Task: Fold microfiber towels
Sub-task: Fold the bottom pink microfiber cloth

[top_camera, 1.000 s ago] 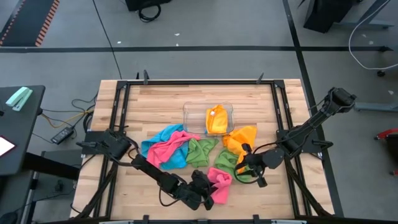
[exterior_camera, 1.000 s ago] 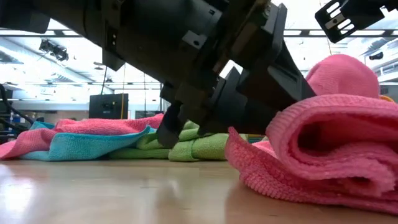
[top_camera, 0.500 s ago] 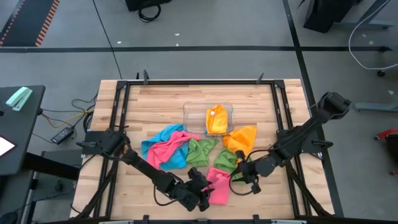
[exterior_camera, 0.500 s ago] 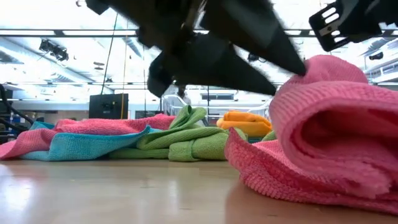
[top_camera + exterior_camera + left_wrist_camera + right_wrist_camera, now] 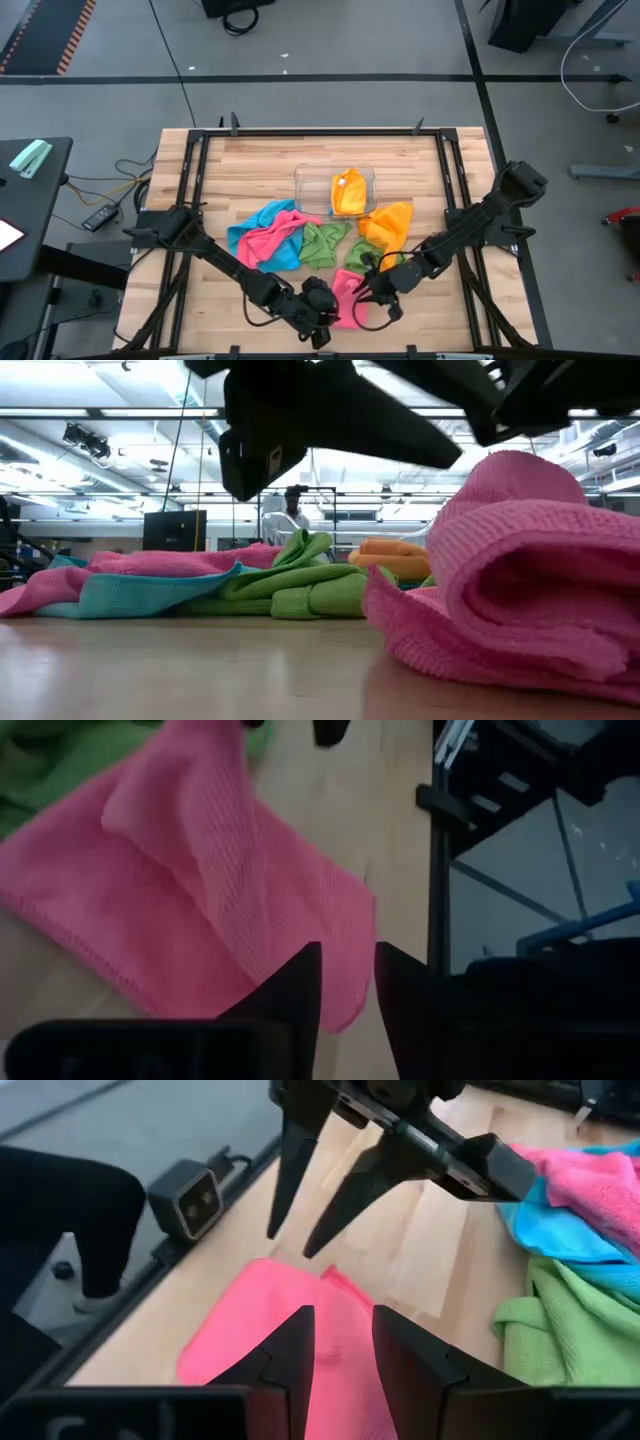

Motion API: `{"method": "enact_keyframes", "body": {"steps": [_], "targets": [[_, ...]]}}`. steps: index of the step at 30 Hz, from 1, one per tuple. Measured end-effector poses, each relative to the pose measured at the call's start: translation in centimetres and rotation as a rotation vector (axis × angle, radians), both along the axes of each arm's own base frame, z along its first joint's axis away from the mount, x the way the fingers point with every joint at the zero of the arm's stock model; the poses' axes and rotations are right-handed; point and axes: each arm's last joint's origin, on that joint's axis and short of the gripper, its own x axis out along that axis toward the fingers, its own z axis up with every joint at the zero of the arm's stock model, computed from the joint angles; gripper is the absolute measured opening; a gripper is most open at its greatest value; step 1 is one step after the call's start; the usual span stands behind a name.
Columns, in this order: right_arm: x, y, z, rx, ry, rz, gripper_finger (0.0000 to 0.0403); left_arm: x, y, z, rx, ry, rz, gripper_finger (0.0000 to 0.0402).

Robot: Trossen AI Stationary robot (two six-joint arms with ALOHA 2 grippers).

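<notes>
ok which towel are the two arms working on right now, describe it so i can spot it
Start at the clear plastic tray near the middle of the wooden table, then drop down past the heap of blue, green and orange cloths to the near edge. There a pink towel lies alone between the left end effector and the right end effector. The other pink cloth is tangled with the blue one.

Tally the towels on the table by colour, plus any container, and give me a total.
Pink towels: 2
Blue towel: 1
Green towels: 2
Orange towels: 2
Clear plastic tray: 1
Total: 8 things, 7 of them towels; more may lie hidden in the pile.
</notes>
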Motion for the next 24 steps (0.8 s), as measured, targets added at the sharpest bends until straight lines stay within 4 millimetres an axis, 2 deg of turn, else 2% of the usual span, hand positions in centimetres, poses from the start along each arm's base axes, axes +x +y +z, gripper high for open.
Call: {"method": "enact_keyframes", "body": {"steps": [5, 13, 18, 21, 24], "targets": [[1.7, -0.2, -1.9, -0.079, 0.033, -0.001, 0.0112, -0.3, -0.4, 0.0, 0.003, 0.001, -0.017, 0.0081], [4.9, -3.9, -4.3, -0.108, 0.101, -0.146, 0.0112, -0.3, -0.5, 0.3, 0.004, 0.002, -0.022, 0.0062], [5.6, -4.6, -5.5, -0.055, 0.16, -0.157, 0.0112, -0.1, -0.7, 0.9, 0.028, -0.021, -0.049, 0.0054], [5.4, -4.5, -5.3, -0.041, 0.171, -0.159, 0.0112, -0.1, -0.6, 0.9, 0.035, -0.022, -0.052, 0.0053], [5.1, -4.6, -3.5, -0.017, 0.134, -0.161, 0.0112, -0.2, -0.5, 0.7, 0.052, 0.0, -0.054, 0.0056]]}}
